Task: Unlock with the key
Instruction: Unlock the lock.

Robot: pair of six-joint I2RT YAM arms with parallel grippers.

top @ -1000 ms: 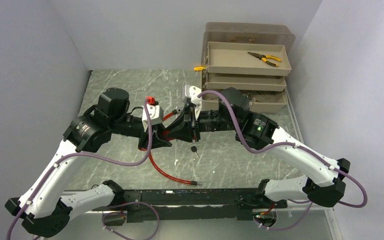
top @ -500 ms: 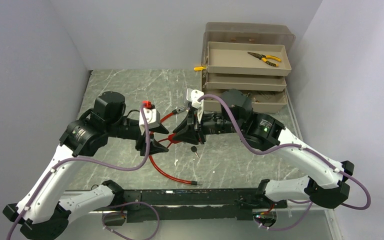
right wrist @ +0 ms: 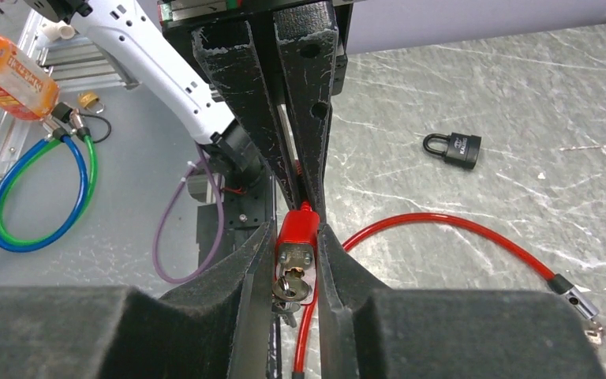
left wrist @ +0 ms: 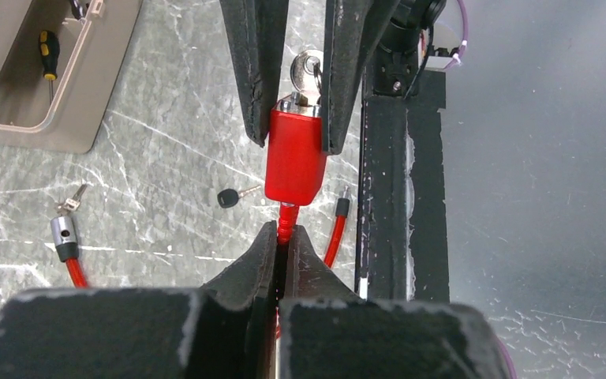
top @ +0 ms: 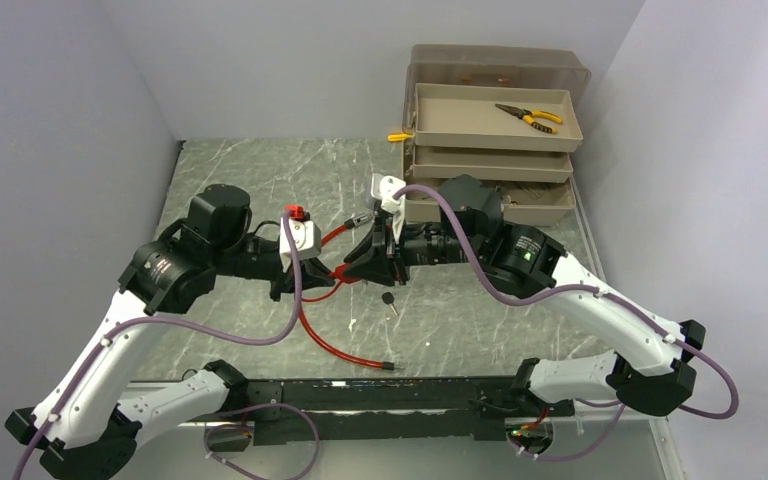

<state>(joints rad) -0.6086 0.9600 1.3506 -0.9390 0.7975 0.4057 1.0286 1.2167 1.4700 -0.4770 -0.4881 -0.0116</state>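
A red cable lock [left wrist: 294, 154] is held above the table between both grippers, and it also shows in the right wrist view [right wrist: 296, 229]. A silver key [right wrist: 292, 288] sits in its keyhole, with a second key hanging from its ring. My right gripper [right wrist: 296, 237] is shut on the lock body. My left gripper [left wrist: 284, 235] is shut on the red cable [left wrist: 286, 215] where it enters the lock. In the top view the grippers meet at the lock [top: 344, 272]. A spare black-headed key [top: 388, 299] lies on the table.
The red cable [top: 335, 345] loops across the table toward the front rail [top: 380, 392]; its metal end [right wrist: 576, 296] lies loose. A black padlock [right wrist: 453, 149] lies on the table. A tan tiered toolbox [top: 490, 150] with pliers [top: 528, 117] stands at the back right.
My left arm has drawn back a little to the left and lower. The right gripper has shifted slightly with it. Both still hold the lock.
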